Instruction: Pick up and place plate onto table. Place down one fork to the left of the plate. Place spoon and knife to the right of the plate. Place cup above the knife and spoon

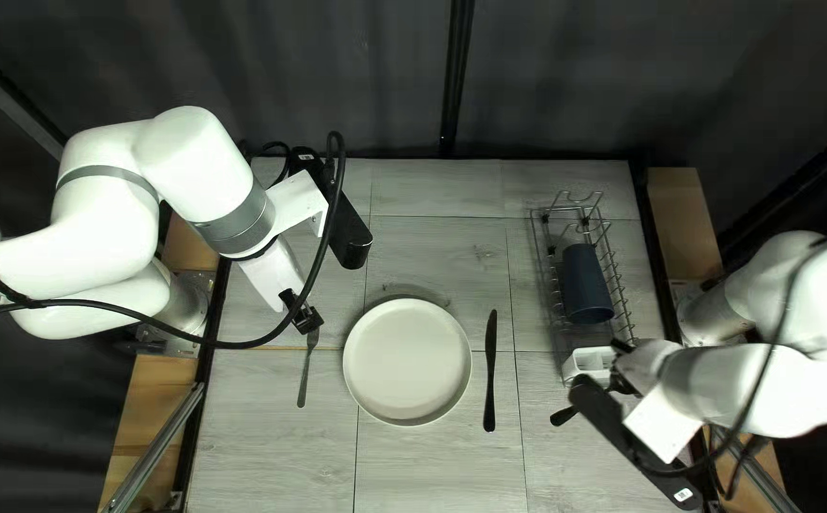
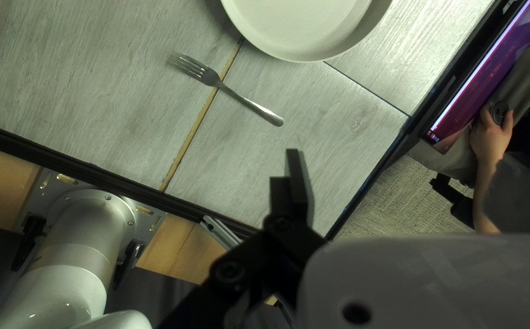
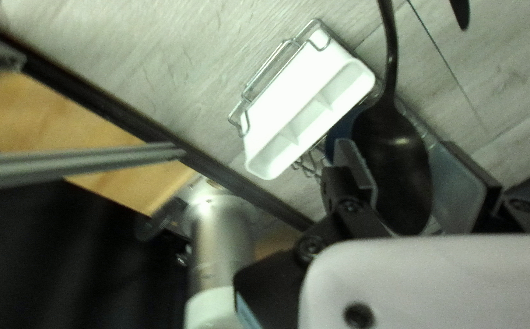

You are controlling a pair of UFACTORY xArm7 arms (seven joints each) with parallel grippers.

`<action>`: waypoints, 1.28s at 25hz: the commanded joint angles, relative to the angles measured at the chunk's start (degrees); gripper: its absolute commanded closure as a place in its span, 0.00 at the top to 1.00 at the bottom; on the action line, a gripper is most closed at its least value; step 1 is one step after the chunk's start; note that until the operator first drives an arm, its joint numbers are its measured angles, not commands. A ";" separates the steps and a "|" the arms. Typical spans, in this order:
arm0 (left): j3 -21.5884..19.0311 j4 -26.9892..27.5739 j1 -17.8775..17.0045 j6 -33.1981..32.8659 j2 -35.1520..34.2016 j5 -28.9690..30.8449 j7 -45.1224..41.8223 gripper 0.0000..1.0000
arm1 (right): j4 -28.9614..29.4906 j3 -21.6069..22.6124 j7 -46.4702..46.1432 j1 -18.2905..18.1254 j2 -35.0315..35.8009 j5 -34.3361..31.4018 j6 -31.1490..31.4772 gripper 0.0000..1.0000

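Right end effector (image 1: 615, 372): fingers clamped on the bowl of the dark spoon (image 3: 393, 158), with the handle extending ahead. Just beside, a white cutlery holder (image 3: 307, 109) at the end of the wire rack (image 1: 621, 302); farther along, within the rack, the dark blue cup (image 1: 584, 280). Left end effector (image 1: 304, 315): fingers apart, with the fork (image 2: 246, 102) ahead, on the tabletop (image 1: 271, 446). Beyond the fork, the plate (image 1: 407, 361); in the top left view, fork left of plate, black knife (image 1: 490, 370) right of plate, between plate and spoon. Past the tabletop edge, a person's hand (image 2: 490, 137).
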 commanded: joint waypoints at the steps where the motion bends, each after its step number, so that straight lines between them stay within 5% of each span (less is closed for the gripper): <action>1: 0.00 0.00 0.00 0.00 0.00 0.00 0.00 1.00 | -1.04 -1.76 -10.56 0.05 2.18 -1.15 -5.07 0.00; 8: 0.00 0.00 0.00 0.00 0.00 0.00 0.00 1.00 | -5.54 -3.98 -25.84 0.40 3.41 0.21 -14.48 0.00; 20: 0.00 0.00 0.00 0.00 0.00 0.00 0.00 1.00 | -6.97 -4.42 -27.32 0.29 3.27 0.53 -15.75 0.00; 32: 0.00 0.00 0.00 0.00 0.00 0.00 0.00 1.00 | -8.83 -9.93 -47.52 -1.26 8.94 5.47 -26.16 0.00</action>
